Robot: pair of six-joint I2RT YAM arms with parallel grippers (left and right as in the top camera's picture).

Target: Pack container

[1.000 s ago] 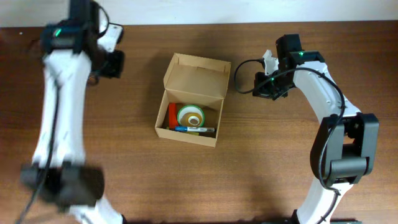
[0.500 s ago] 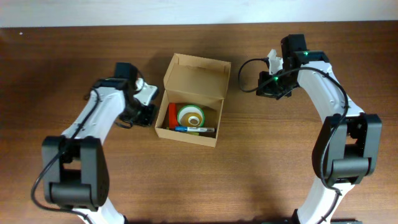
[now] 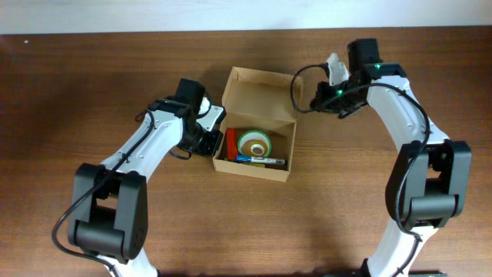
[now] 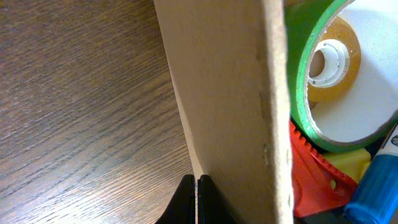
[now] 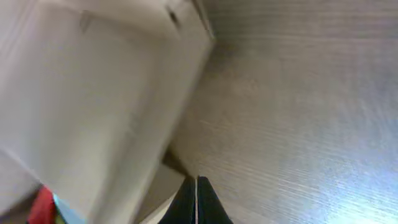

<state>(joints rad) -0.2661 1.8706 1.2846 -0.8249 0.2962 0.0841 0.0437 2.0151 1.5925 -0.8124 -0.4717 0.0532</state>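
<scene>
Near the middle of the wooden table (image 3: 92, 77), the container (image 3: 252, 168) is seen standing upright and slightly turned, its lid flap (image 3: 257, 92) folded back toward the top of the overhead view. Inside, a green-rimmed tape roll (image 3: 254, 144) is laid flat. A red item (image 3: 231, 143) is packed against the container's left wall, and a blue marker (image 3: 261, 161) is laid along the near wall, just beside the roll. In the left wrist view a yellowish item is made out beside the red item, though what it is cannot be told. The roll's white core and pale inner face are shown close up in that same view, over the top edge of the cardboard wall.

The left gripper (image 3: 206, 141) is placed right against the outside of the container's left wall, low down by the table surface. Its jaws are seen pressed together in the left wrist view, with nothing between them.

The right gripper (image 3: 317, 101) is held just beside the container's upper right corner, next to the lid flap's side. Its jaws are likewise seen closed tip to tip in the right wrist view, nothing gripped. That view is blurred. A pale cardboard tab (image 5: 158, 186) is seen near the closed tips, but whether contact is made cannot be told.
</scene>
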